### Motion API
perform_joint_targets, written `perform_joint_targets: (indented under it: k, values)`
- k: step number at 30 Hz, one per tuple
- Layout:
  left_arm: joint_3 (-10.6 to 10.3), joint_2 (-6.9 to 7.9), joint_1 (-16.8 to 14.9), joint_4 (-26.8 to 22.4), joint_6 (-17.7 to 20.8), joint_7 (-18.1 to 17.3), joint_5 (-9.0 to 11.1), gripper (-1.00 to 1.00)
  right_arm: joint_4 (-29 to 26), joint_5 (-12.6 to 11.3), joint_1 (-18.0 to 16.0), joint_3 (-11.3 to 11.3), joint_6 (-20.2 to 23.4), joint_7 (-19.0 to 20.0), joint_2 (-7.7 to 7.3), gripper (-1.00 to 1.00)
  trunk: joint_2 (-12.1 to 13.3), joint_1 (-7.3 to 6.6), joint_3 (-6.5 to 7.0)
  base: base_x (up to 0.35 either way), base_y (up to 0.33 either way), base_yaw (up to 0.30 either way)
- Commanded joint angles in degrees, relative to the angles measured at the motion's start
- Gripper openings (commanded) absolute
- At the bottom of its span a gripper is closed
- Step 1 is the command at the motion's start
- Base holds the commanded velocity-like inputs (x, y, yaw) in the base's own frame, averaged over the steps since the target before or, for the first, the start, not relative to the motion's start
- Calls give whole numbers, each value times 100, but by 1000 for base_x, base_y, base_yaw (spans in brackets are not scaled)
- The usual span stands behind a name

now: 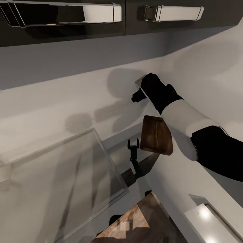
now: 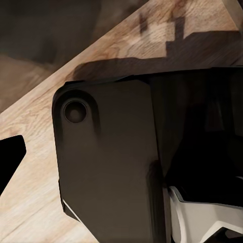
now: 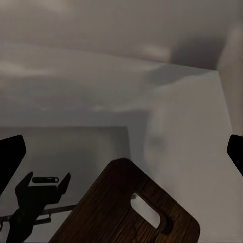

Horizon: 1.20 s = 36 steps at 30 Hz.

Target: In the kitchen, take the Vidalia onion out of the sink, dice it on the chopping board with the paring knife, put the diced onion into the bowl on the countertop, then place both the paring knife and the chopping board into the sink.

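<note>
- Head view: right arm (image 1: 189, 125) raised against a pale grey wall (image 1: 67, 98), below dark upper cabinets (image 1: 125, 30) with steel bar handles (image 1: 173, 12).
- Right tool (image 1: 137, 90): close to the wall near the inner corner, its shadow thrown on the wall to one side.
- Chopping board (image 1: 156, 135): dark brown with rounded corners, seen below the forearm and apart from the tool tips. What carries it cannot be told.
- Dark forked part (image 1: 133, 145): upright, just beside the board's left edge. What it is cannot be told.
- Clear glass panel (image 1: 67, 175): tilted, takes up the lower left. Wooden floor (image 1: 141, 222) at the lower edge.
- Left wrist view: left tool (image 2: 121, 152) with one dark fingertip (image 2: 9, 154) over the wooden floor, close to a dark body panel (image 2: 106, 167). Spread or pressed together cannot be told.
- Right wrist view: fingertips (image 3: 10, 157) stand wide apart at opposite edges, pinching nothing. The board's slot end sits between and beyond them, with the slot open. Open grey wall lies ahead.
</note>
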Motion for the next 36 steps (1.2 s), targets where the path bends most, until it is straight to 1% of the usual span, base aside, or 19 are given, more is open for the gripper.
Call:
perform_joint_targets:
  k: [1,20,36]
  values:
    - [-6,1,3,-9,-7,-7,8,100,6,60,-5,12,17,46,0,100,-9,3,-8,0,0,0]
    - [-6,1,3,-9,-7,-8,8,100,29,65,-2,12,14,47,0,100,-9,3,-8,0,0,0]
    - [-6,1,3,-9,-4,-7,8,100,294,79,9,14,-28,73,0,100,-9,3,-8,0,0,0]
